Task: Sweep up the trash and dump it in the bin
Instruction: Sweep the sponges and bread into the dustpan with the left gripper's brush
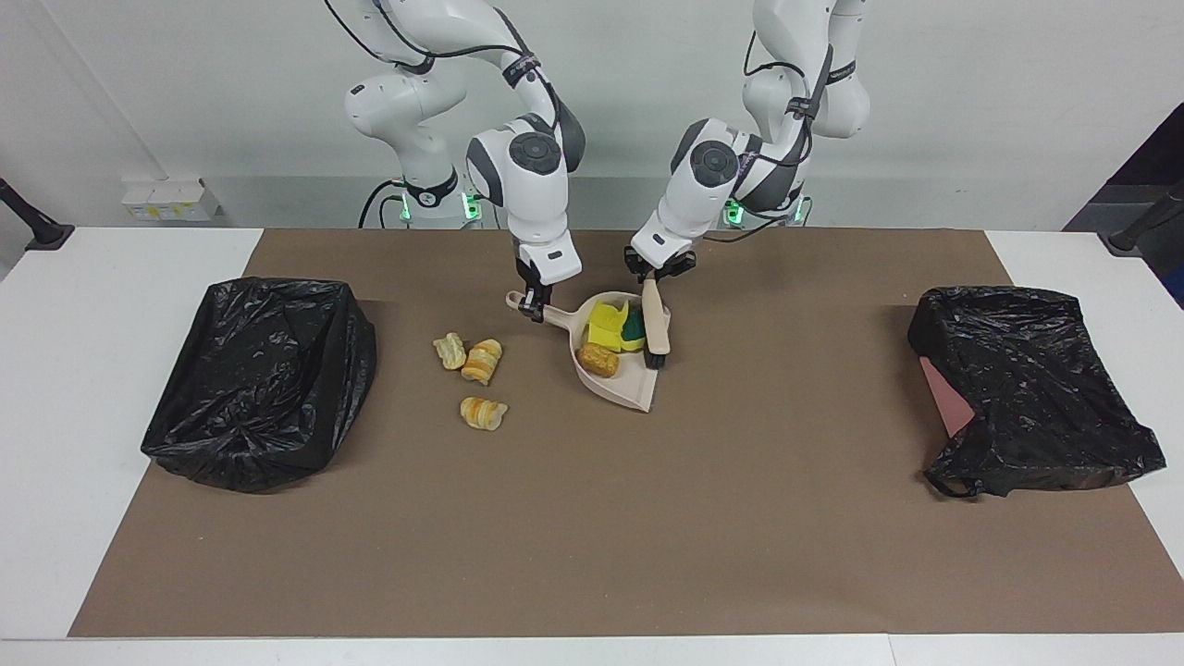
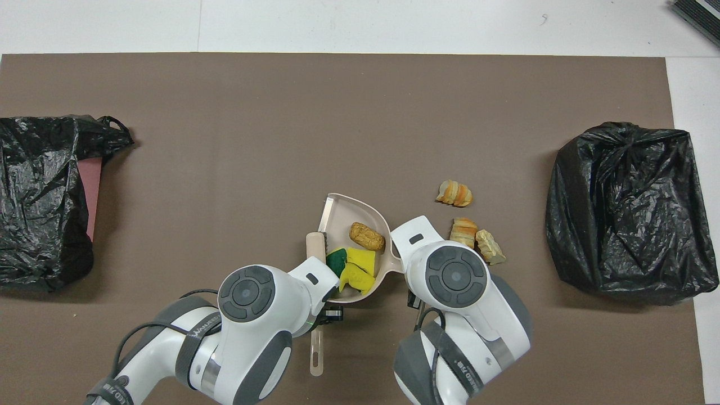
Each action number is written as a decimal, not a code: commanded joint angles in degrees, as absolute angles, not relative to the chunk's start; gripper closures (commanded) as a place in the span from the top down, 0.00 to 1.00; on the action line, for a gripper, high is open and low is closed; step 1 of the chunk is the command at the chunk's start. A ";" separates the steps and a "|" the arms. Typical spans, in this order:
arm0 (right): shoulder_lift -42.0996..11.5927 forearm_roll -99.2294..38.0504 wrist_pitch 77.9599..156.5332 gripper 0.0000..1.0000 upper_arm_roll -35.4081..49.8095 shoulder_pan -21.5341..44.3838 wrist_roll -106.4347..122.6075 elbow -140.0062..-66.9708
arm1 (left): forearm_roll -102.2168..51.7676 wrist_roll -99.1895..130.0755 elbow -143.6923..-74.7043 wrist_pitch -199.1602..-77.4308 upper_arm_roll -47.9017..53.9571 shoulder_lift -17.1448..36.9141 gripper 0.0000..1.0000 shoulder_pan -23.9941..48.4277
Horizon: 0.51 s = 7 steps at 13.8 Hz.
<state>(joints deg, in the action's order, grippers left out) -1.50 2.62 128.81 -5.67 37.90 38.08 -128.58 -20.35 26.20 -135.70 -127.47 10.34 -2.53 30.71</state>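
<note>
Two black-bagged bins [image 1: 262,379] [image 1: 1031,388] sit at the ends of your brown-matted counter [image 1: 592,536]. Mid-sweep: the right end effector [image 1: 532,305] grips the dustpan [image 1: 618,377] handle, the left end effector [image 1: 655,273] grips the brush [image 1: 656,324]. Four trash scraps [image 1: 610,335] lie in the pan; three bread-like pieces [image 1: 472,370] beside it, toward the right arm's end, need sweeping next.

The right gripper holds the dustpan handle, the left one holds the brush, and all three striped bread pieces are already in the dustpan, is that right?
Not quite: the three striped bread pieces lie on the mat beside the dustpan, toward the right arm's end, as the facing view shows. The right gripper and left gripper are as you said, brush included.
</note>
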 commanded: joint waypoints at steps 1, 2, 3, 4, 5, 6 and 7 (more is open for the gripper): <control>-1.85 3.52 128.58 0.00 -5.54 37.62 37.18 -128.85 | -20.48 24.26 -134.12 -123.32 10.11 -2.11 0.00 25.34; -1.85 3.52 128.58 0.00 -5.54 37.53 37.53 -128.85 | -20.48 24.34 -134.12 -122.61 10.02 -2.28 0.00 24.09; -1.85 3.52 128.58 0.00 -5.54 37.44 37.70 -128.85 | -20.39 24.61 -134.12 -122.17 10.02 -2.29 0.00 23.13; -1.93 3.52 128.58 0.00 -5.54 37.44 37.79 -128.76 | -20.39 24.87 -134.21 -121.99 10.02 -2.29 0.00 22.51; -1.93 3.52 128.50 0.00 -5.54 37.35 37.71 -128.67 | -20.39 24.96 -134.21 -121.99 10.02 -2.29 0.00 21.89; -1.85 3.52 128.50 0.00 -5.54 37.09 37.79 -128.50 | -20.30 24.87 -134.38 -121.99 10.02 -2.29 0.00 21.54; -1.32 3.43 127.80 0.00 -5.54 36.48 37.97 -128.15 | -20.30 25.13 -134.56 -121.64 9.93 -2.37 0.00 21.53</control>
